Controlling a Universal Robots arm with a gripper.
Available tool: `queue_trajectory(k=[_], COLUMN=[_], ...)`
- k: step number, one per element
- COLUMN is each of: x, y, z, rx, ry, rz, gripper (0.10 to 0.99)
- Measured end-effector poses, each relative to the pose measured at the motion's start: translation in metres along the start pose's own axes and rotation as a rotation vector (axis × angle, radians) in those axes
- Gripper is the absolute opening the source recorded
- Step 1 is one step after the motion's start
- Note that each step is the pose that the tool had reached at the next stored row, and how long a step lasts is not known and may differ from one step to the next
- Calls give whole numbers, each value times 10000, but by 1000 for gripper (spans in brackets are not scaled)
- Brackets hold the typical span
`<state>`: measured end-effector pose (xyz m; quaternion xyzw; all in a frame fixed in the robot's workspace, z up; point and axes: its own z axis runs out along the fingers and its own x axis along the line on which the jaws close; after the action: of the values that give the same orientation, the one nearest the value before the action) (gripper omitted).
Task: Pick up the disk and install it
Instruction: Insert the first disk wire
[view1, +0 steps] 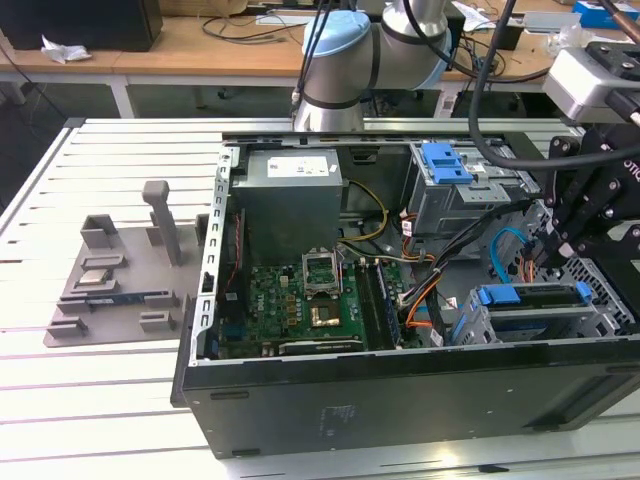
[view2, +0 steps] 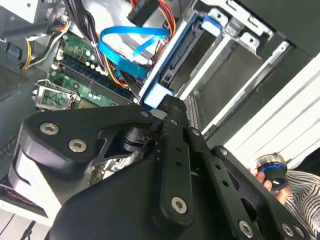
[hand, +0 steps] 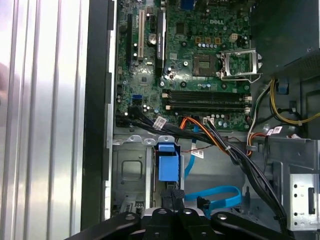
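1 disk (view1: 535, 297) lying in the lower drive cage (view1: 475, 320), exterior view's right. 1 gripper (view1: 548, 255) just above it, by its blue rail end; clamped or released, can't tell. 1 bare blue bracket (view1: 446, 162) on the upper bay

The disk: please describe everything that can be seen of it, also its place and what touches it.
The disk looks like a flat grey drive with a blue plastic rail along its upper edge. It sits level inside the metal drive cage, at the exterior view's right of the open computer case. Its label is hidden. The end effector hangs just above it; whether they touch cannot be told. A blue flat cable loops nearby.
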<state>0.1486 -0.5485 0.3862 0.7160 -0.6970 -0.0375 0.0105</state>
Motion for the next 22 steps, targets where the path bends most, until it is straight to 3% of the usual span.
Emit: queue_trajectory(k=[8, 14, 22], x=[-156, -237, -492], y=[-214, -273, -437], z=[0, 46, 128], rx=[-2, -2, -7], ry=[46, 102, 220], rz=[3, 7, 15], gripper=[106, 106, 106])
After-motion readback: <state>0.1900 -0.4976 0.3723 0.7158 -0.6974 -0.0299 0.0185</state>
